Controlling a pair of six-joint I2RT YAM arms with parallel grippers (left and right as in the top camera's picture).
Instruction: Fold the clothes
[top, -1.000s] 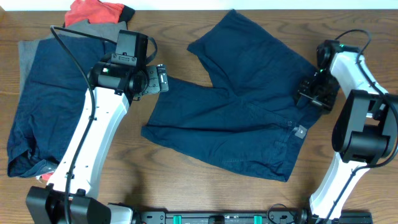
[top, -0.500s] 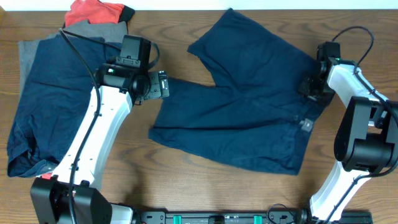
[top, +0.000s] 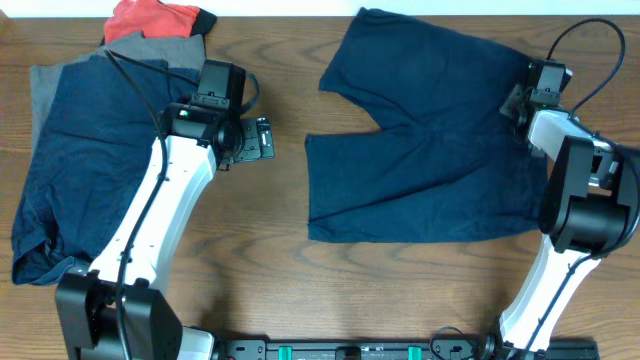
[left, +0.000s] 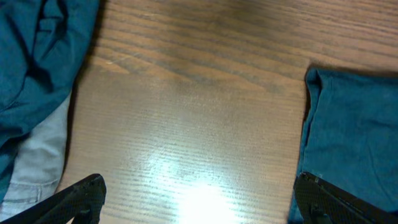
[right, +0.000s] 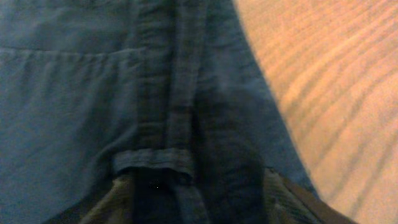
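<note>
1. On the right half of the brown wooden table (top: 270, 270), a pair of dark navy-blue fabric shorts (top: 430, 150), spread nearly flat, both legs pointing left, waistband at the right end.
2. Upper leg angled toward the far edge of the table, lower leg ending in a straight hem toward the left arm, with a wedge of bare wood between the two.
3. Right gripper (top: 522, 100) down on the waistband end of the shorts, opening with cloth still between its fingers. In the right wrist view, one of the fingers (right: 112, 202) low on each side of the frame, dark cloth between them.
4. Just above the fingers, a belt loop (right: 152, 163) lying across the stitched waistband (right: 168, 93); bare wood off to the right of the cloth.
5. Left gripper (top: 262, 140) over bare wood, between the pile at the left and the shorts, touching neither. Jaws spread wide with nothing between them, black fingertips (left: 81, 193) showing only at the bottom corners of the left wrist view.
6. In that same view, the lower leg's hem at the right edge, more blue cloth at the upper left, pale grey cloth beneath it.
7. On the left part of the table, a second navy garment (top: 80, 160) lying loosely rumpled over a grey cloth piece (top: 45, 90), and a red-orange cloth piece (top: 150, 18) at the far edge behind both.
</note>
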